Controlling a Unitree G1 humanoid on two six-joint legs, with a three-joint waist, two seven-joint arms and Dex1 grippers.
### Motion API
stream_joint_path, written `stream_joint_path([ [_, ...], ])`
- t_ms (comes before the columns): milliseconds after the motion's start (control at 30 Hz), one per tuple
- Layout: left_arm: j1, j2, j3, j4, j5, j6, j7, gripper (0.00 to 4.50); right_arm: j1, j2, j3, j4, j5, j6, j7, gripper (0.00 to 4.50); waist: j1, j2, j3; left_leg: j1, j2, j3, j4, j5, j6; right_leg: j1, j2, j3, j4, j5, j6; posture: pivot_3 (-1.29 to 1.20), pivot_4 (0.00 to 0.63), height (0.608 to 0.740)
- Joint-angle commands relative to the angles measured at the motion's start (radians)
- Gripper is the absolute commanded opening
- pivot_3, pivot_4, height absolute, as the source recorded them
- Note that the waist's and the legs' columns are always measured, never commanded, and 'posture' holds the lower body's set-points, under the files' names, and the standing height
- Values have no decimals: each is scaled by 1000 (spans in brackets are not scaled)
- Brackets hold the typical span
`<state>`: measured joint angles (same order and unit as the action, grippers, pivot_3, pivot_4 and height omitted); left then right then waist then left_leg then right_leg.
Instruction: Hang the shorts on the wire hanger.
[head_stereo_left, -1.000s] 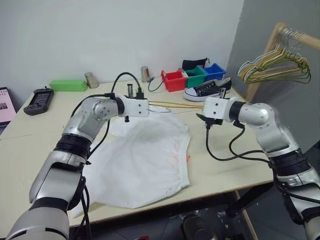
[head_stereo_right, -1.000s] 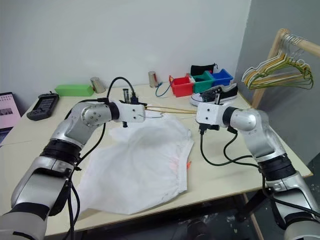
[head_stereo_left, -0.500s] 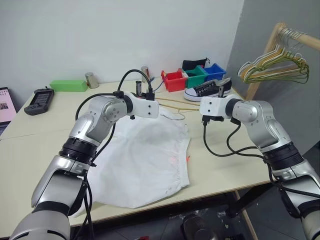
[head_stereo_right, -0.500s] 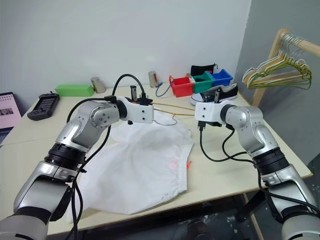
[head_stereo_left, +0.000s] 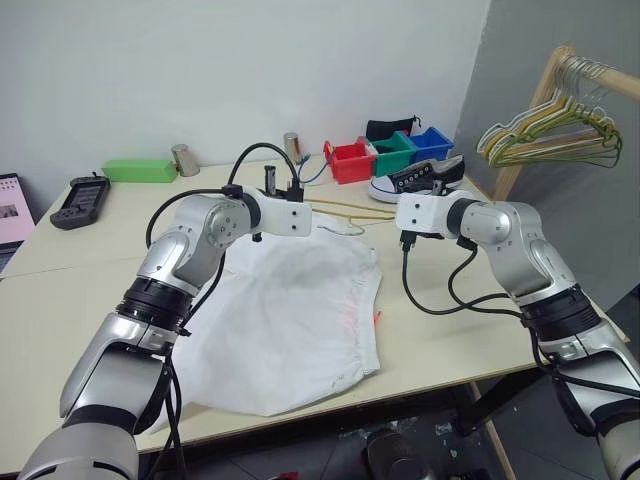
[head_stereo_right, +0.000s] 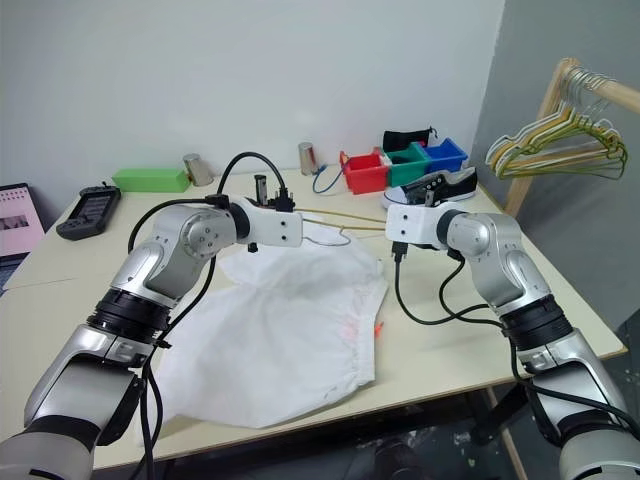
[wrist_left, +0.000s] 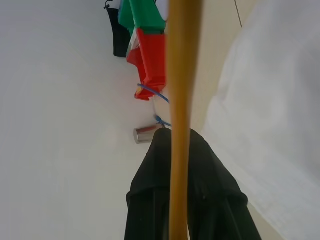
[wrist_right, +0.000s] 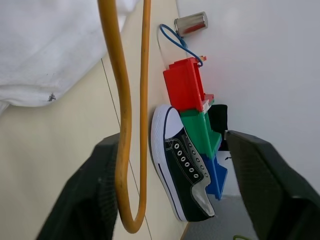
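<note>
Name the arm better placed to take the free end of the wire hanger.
Right. Its open gripper already has the free end of the thin yellowish-tan wire hanger between its fingers, ready to close. The left gripper is shut on the other end.

White shorts (head_stereo_left: 295, 305) spread flat on table; thin yellowish wire hanger (head_stereo_left: 345, 209) raised level above waistband edge

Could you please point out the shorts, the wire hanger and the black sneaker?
shorts (head_stereo_left: 300, 300), left eye view, middle of the white fabric.
wire hanger (wrist_right: 121, 115), right wrist view, thick wire near its bend.
black sneaker (head_stereo_right: 445, 185), right eye view, its side.
</note>
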<state>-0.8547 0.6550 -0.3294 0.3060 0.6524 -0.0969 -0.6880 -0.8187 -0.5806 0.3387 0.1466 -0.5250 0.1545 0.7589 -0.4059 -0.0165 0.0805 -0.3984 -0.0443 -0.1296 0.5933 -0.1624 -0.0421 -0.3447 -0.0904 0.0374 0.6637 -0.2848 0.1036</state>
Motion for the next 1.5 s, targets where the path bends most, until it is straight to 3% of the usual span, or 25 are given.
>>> stream_joint_path([
  [33,-8,8,9,-42,-4,6,1,0,-42,-4,-10,3,-4,-19,-14,2193,0,0,0,0,0,0,0,0,0,0,0,0,0,0,0,-282,40,740],
  [67,-8,9,10,-43,-4,7,0,0,-43,-5,-10,6,-5,-22,-15,1814,0,0,0,0,0,0,0,0,0,0,0,0,0,0,0,-282,40,740],
  [333,-5,10,10,-49,-6,17,-1,0,-52,-7,-9,35,-11,-47,-18,39,0,0,0,0,0,0,0,0,0,0,0,0,0,0,0,-281,38,740],
  [533,-10,14,5,-41,-11,-13,11,0,-44,-7,-17,32,-1,-46,-11,39,1,0,0,0,0,0,0,0,0,0,0,0,0,0,0,-281,38,740],
  [567,-11,15,6,-39,-19,-19,6,448,-42,-6,-19,29,4,-43,-8,0,1,0,0,0,0,0,0,0,0,0,0,0,0,0,0,-281,38,740],
  [967,-2,28,85,-50,-196,-33,-52,2653,-20,-21,-38,10,60,-3,38,0,2,0,0,0,0,-1,0,0,0,0,0,0,0,0,0,-284,36,740],
  [1100,-1,31,160,-78,-352,-14,-116,3554,-3,-46,-51,30,92,16,76,0,4,0,0,0,0,-1,0,0,0,0,0,0,0,0,0,-281,32,740],
  [1233,50,16,232,-209,-572,164,-256,4458,40,-56,-93,58,176,113,136,0,12,0,0,0,0,-1,0,0,0,0,0,0,0,0,0,-276,29,740],
  [1500,287,64,320,-558,-900,540,-394,4458,146,-149,-169,28,353,366,324,0,33,0,0,0,0,0,0,0,0,2,0,0,0,0,-1,-270,35,740],
])
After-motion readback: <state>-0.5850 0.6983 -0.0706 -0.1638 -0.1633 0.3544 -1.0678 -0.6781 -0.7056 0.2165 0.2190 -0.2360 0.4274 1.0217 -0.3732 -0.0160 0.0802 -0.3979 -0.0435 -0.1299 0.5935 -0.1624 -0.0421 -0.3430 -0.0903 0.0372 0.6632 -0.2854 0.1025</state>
